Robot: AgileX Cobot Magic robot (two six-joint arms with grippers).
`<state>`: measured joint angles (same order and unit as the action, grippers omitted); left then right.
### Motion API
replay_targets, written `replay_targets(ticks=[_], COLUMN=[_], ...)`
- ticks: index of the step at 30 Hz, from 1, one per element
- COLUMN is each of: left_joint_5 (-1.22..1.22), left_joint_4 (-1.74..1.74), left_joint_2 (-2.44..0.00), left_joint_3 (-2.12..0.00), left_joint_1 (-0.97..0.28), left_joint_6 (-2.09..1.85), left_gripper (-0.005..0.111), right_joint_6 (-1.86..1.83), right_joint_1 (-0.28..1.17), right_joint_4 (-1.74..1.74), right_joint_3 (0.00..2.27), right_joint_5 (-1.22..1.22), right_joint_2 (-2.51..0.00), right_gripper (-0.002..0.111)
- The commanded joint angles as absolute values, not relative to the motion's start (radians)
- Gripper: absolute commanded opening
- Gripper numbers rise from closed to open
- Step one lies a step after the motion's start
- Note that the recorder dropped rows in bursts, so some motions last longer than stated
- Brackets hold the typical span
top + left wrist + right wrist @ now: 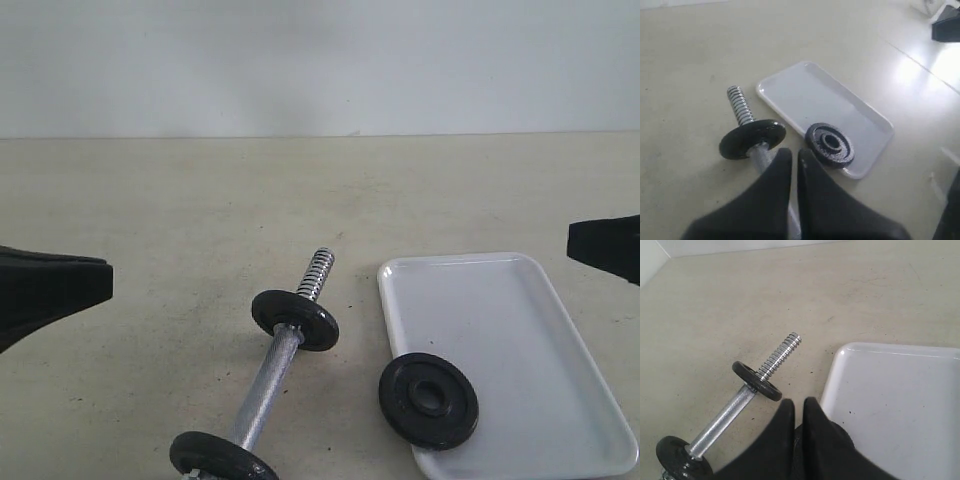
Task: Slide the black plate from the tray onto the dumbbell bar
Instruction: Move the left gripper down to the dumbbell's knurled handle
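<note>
The black plate [429, 399] lies flat on the near left corner of the white tray [510, 300], overhanging its rim; the left wrist view shows the plate [830, 144] on the tray [810, 95]. The dumbbell bar [268, 375] lies on the table left of the tray, its bare threaded end [317, 272] pointing away. My left gripper [105, 285] hangs shut and empty at the left edge, with its fingertips [794, 152] left of the bar. My right gripper [570, 240] is shut and empty at the right edge. In the right wrist view its fingers [799, 402] mostly hide the plate.
Two black plates sit on the bar, one just behind the thread [295, 318] and one at the near end [222, 460]. The beige table [200, 200] runs back to a pale wall. The rest of the tray [900, 390] holds nothing.
</note>
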<state>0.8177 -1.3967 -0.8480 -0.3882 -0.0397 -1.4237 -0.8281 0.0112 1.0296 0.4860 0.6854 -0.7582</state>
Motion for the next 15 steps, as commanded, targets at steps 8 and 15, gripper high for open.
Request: replay_targets(ticks=[8,15], left_joint_5=[0.803,0.803], left_joint_4=[-1.432,-1.362], left_joint_2=[-0.964,-1.213], left_joint_3=[-0.394,-0.403], left_joint_1=[-0.044,-0.072], left_joint_6=[-1.358,-1.271], left_gripper=[0.004,0.004], right_joint_6=[-0.940,-1.040], right_joint_1=[0.010,0.010], right_joint_4=[1.039,1.021], right_joint_3=[0.491,0.491], right_joint_5=[0.781,0.923], right_joint_2=[-0.778,-0.883], right_gripper=[0.003,0.003])
